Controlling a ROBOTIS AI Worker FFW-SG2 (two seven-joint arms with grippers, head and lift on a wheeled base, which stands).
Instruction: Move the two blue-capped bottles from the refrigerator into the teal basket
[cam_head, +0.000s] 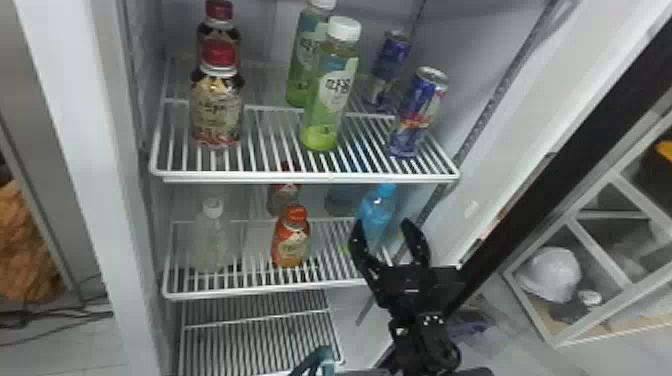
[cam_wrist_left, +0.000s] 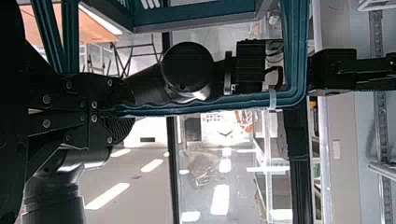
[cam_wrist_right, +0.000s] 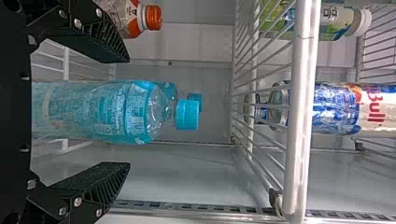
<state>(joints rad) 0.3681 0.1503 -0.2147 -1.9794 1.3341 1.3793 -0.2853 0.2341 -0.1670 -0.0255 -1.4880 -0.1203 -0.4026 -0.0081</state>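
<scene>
Right now the front blue-capped bottle (cam_head: 375, 212) stands on the refrigerator's middle shelf (cam_head: 240, 291), with a second blue cap (cam_wrist_right: 196, 96) showing just behind it. The right gripper (cam_head: 382, 226) has its jaws wide, one on each side of the front bottle. Beside that bottle, on the same shelf, stands an orange-capped bottle (cam_head: 291, 242). In the left wrist view, the left gripper (cam_wrist_left: 114, 112) pinches the teal basket's (cam_wrist_left: 196, 17) handle (cam_wrist_left: 201, 106) between its jaws.
</scene>
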